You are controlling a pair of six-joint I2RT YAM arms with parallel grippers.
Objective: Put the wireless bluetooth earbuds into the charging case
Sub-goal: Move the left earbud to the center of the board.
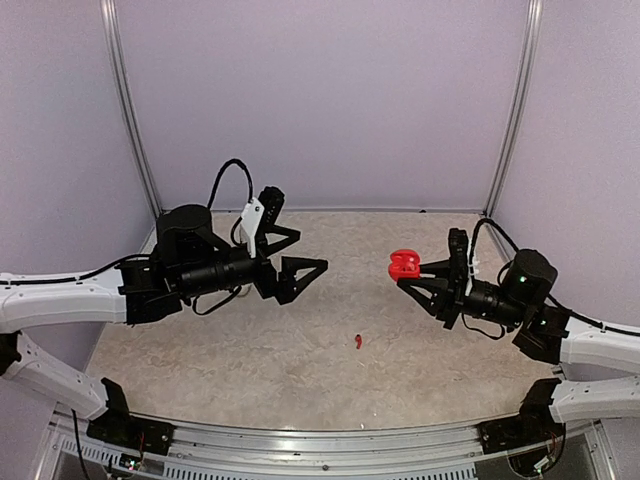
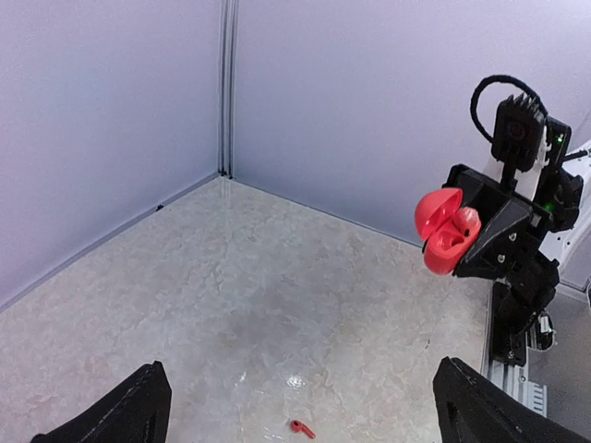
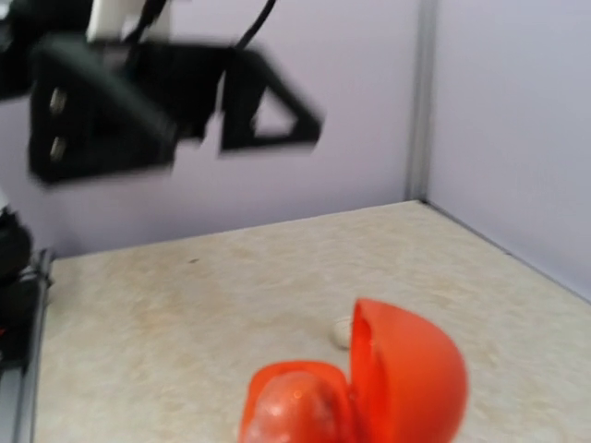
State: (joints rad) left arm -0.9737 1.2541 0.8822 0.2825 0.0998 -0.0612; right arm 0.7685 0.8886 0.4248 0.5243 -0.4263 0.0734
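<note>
Clearance is noted on every side of the red charging case (image 1: 402, 265), which is held above the marbled beige table (image 1: 200, 350) and clamped in the right gripper (image 1: 415, 275) with its lid hinged open. The shell is glossy and rounded; whether a bud is seated inside cannot be told. One tiny red earbud (image 1: 357, 342) is seen lying on the table, below and left of the case, touching nothing. The left gripper (image 1: 312, 250) is held well left of the case, its fingers spread wide and empty. Smooth lilac wall panels (image 1: 330, 100) are set behind the case.
</note>
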